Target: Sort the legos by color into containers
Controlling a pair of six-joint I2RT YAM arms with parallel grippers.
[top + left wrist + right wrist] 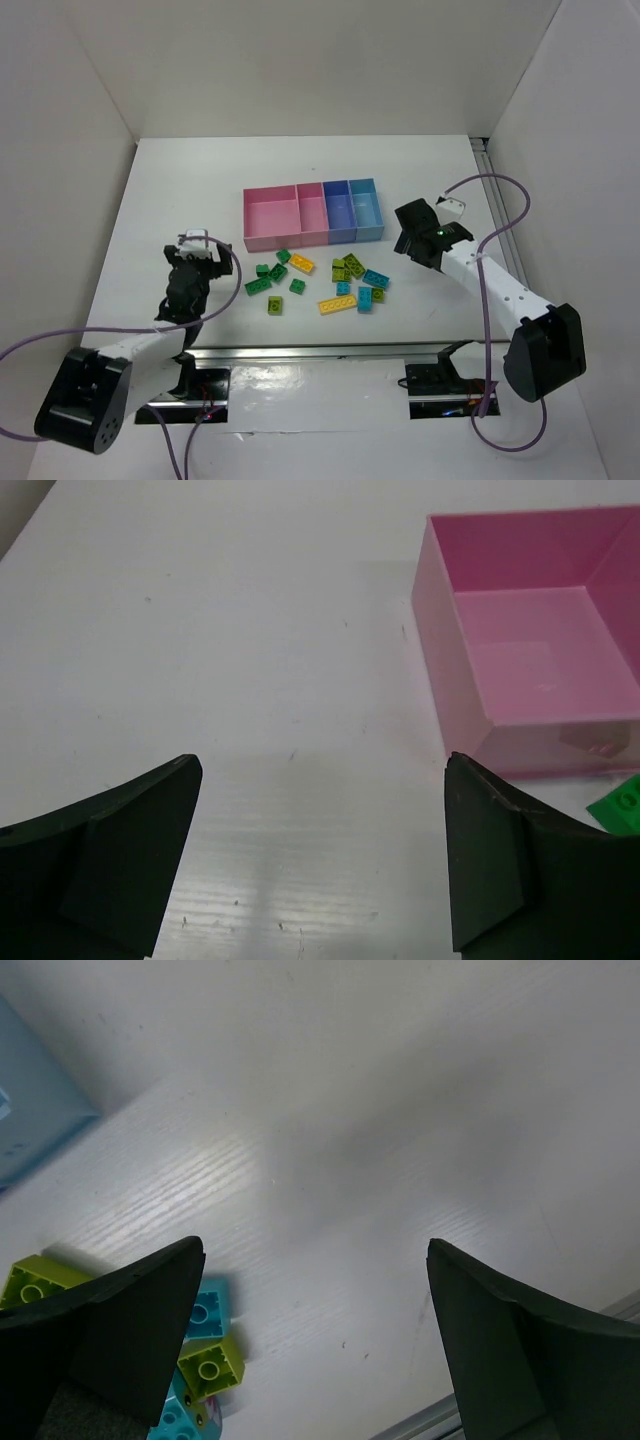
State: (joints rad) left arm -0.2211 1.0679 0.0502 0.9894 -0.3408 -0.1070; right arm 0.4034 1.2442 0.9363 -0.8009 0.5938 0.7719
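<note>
Presently my left gripper [322,763] stands spread wide with nothing between its jaws, over bare bench [200,630]. Past the finger on the right of the left wrist view I see the corner of one dark green brick [618,805]. Beyond it is the pink compartment [440,630], which is empty so far as it shows. My right gripper [316,1248] is likewise wide apart and holds nothing. A lime brick [208,1365] and a cyan brick [208,1310] lie by the finger at the lower left of its view. From above, the legos [320,282] lie scattered between the two grippers, just on the near side of the tray [300,241]. I judge that the dark green pieces fall to the left arm and the cyan pieces to the right.
</note>
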